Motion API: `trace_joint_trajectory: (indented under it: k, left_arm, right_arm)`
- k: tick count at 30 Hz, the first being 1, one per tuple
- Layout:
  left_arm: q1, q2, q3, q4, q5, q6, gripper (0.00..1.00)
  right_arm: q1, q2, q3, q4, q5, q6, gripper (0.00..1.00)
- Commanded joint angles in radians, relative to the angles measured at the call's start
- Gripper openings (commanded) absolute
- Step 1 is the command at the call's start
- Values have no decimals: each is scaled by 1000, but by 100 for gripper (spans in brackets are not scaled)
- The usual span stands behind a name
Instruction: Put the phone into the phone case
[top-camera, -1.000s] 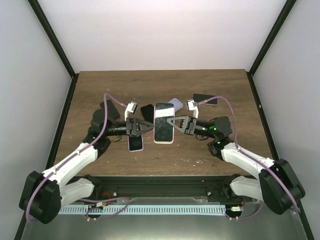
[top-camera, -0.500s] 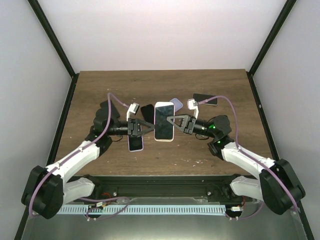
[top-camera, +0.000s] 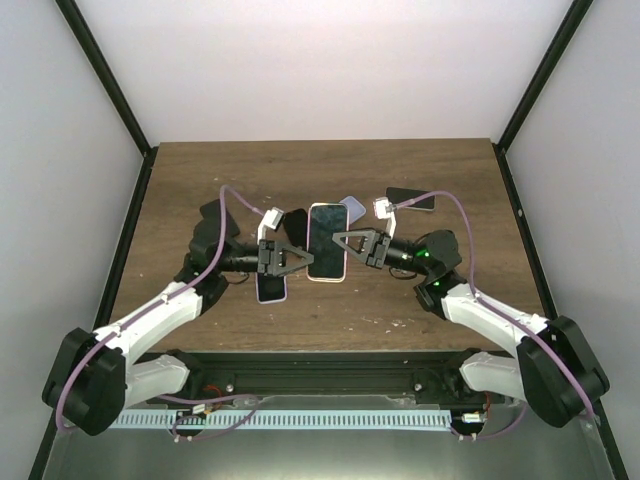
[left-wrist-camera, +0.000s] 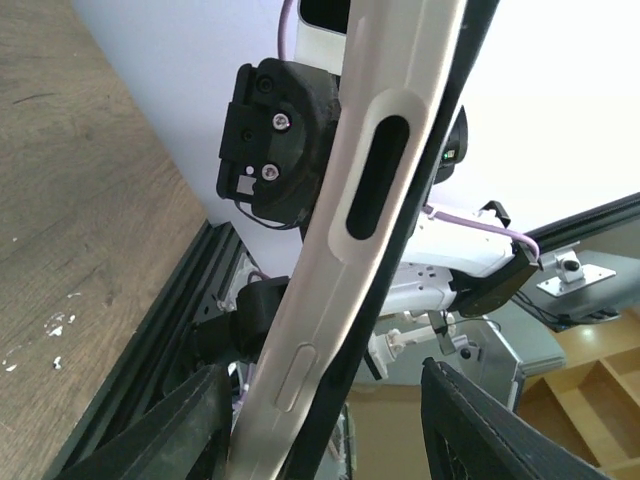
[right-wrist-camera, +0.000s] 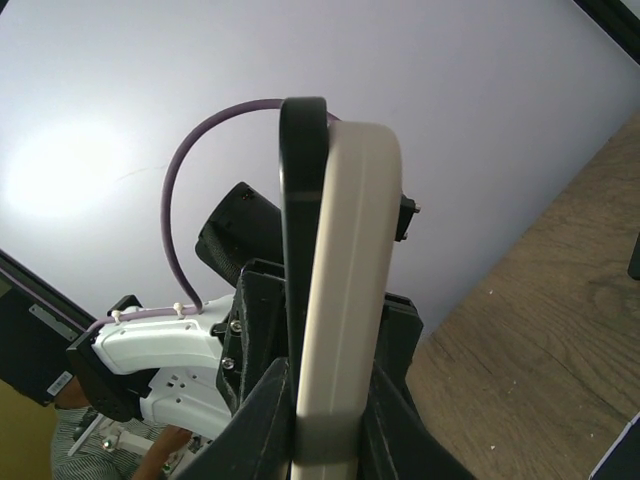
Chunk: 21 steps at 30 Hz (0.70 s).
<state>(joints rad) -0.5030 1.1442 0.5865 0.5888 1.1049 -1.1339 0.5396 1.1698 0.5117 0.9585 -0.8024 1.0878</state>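
The phone (top-camera: 327, 243) hangs above the middle of the desk (top-camera: 200, 180), with the phone case (right-wrist-camera: 345, 300) flat against one face. The left claw (top-camera: 297, 258) is at its left edge and the right claw (top-camera: 343, 243) at its right. A second handset (top-camera: 271, 288) lies on the desk under the left claw, and another (top-camera: 412, 199) lies behind the right arm.

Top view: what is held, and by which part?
The phone, pinched at its side edge by the right hand; the left hand is open.

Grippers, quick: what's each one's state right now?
Left gripper: open, straddling the phone.
Right gripper: closed on the phone.
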Motion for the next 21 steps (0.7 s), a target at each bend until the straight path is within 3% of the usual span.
trace_joint_trajectory:
  k: [1,5,9,14,21]
  left_arm:
    - [-9,1,7,56,11,4,49]
    - [-9,5,16,-2,3,62,24]
    - [-9,9,35,-79,4,158,10]
    - [-10,-5,66,-212,-11,324,7]
    - [-14,-52,55,-257,-53,481,8]
  right_arm:
    - [7,-2,58,61,8,-26,12]
    - [7,-6,62,63,0,-23,15]
    - [7,-32,62,14,-18,-29,32]
    - [6,-69,80,-70,-48,-60,41]
    - [5,-70,86,-88,-61,-110,29]
